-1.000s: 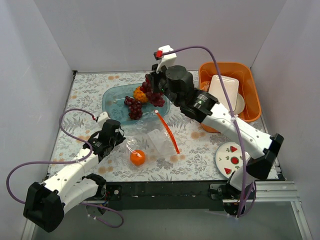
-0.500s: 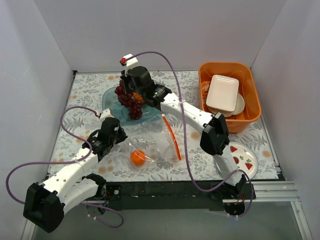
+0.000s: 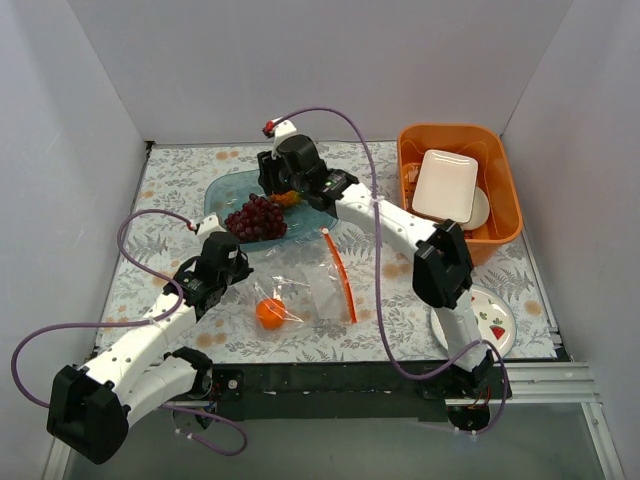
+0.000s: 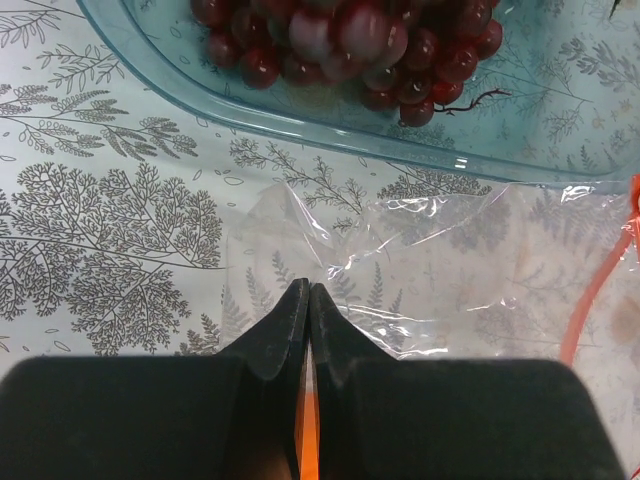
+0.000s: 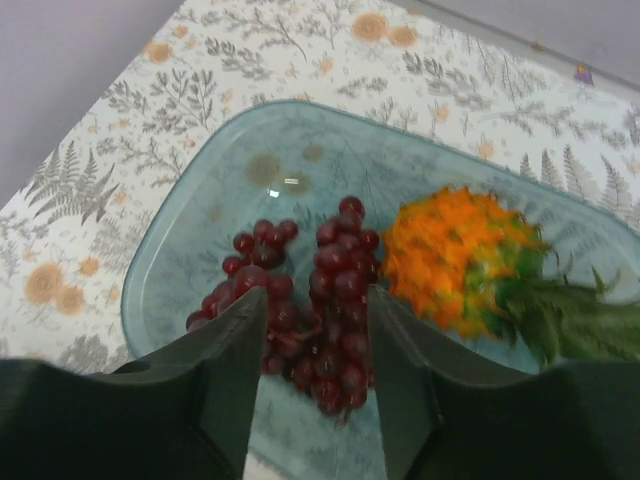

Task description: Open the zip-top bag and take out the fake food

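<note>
Right now your left gripper [image 4: 308, 288] has its jaws pressed together above the zip-top bag [image 3: 305, 290], the clear film lying below the fingertips in the left wrist view. The bag lies flat on the floral table [image 3: 170, 190], just in front of the teal tray [image 3: 215, 195], with its orange-red zip strip [image 3: 341, 275] running along the side away from your left arm. One piece of fake food, the small orange fruit [image 3: 269, 312], sits at the near end of the bag and looks to be under the film, though the top view does not settle whether it is fully inside. Your right gripper [image 5: 318, 300] hangs over the tray with its fingers [image 5: 235, 370] spread apart and nothing between them. Straight below it, two dark purple grape bunches [image 5: 335, 335] lie on the tray floor. The pineapple [image 5: 455, 260] rests beside them, toward the right of that view, on its side with its green leaves pointing further right. From above, the right arm reaches across the table from the near right corner, and its wrist hides part of the pineapple. At the far right stands an orange bin [image 3: 505, 190] holding white dishes [image 3: 445, 185]. The watermelon plate [image 3: 492, 325] lies near the right arm's base, partly covered by the arm.
</note>
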### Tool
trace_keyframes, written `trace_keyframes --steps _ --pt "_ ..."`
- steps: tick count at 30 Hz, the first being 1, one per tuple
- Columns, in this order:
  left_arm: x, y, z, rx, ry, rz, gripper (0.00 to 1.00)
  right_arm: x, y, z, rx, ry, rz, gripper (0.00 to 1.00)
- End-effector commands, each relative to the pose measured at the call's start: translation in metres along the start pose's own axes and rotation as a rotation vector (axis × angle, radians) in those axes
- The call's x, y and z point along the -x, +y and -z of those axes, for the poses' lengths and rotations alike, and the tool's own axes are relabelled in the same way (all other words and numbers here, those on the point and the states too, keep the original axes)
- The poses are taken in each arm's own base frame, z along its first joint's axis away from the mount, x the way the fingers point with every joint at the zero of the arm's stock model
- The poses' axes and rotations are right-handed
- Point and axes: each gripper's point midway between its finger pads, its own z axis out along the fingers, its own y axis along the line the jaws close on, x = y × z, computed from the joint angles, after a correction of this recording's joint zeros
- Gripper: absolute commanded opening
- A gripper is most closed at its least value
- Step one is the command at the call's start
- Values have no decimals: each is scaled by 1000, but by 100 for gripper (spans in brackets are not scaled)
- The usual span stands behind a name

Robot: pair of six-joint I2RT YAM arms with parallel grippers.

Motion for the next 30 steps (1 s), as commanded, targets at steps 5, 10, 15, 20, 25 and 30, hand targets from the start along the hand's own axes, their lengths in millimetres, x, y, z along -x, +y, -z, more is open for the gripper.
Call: trace_keyframes --steps 5,10,15,20,25,30 --pt "18 3 4 35 -60 47 0 40 -21 146 -53 -75 -79 39" --pt "19 2 7 14 -71 81 0 -46 -47 211 -100 36 -145 29" --pt "21 0 10 -10 -91 99 0 -110 -59 244 -125 94 -206 26" --pt "23 -2 10 -16 -95 101 0 -155 -78 255 -206 157 -227 25" --pt "26 -7 10 -37 -99 105 0 -179 -67 241 -134 203 -252 24" --pt "30 -14 10 -54 -103 99 0 -187 -43 228 16 182 -286 28"
